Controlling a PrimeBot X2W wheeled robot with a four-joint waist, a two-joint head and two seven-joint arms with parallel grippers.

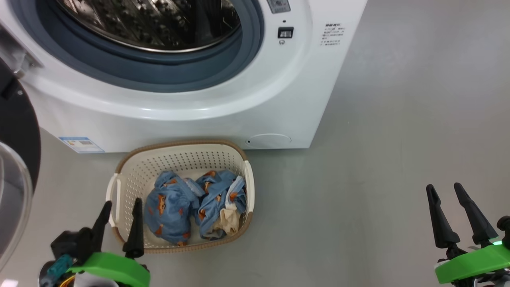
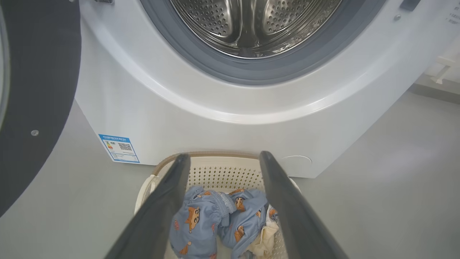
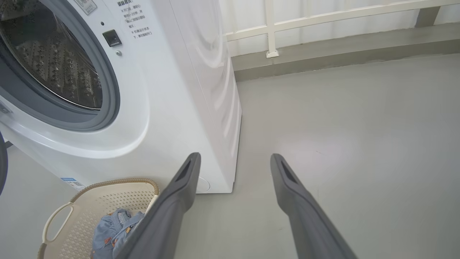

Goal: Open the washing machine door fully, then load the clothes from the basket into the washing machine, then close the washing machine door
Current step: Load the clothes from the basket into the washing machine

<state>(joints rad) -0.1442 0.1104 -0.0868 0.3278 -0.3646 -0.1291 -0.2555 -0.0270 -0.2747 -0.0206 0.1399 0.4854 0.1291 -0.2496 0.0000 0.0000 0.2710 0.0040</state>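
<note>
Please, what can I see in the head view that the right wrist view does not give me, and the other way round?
Head view, of the two: the left gripper, fingers apart by the basket's near left corner; the cream-beige piece among the clothes; the door's clear glass window.
Right wrist view, of the two: the washing machine's side panel, a white railing and a kerb behind.
Both: the drum, the gasket, the basket with blue clothes, the right gripper with fingers apart, the grey floor.
</note>
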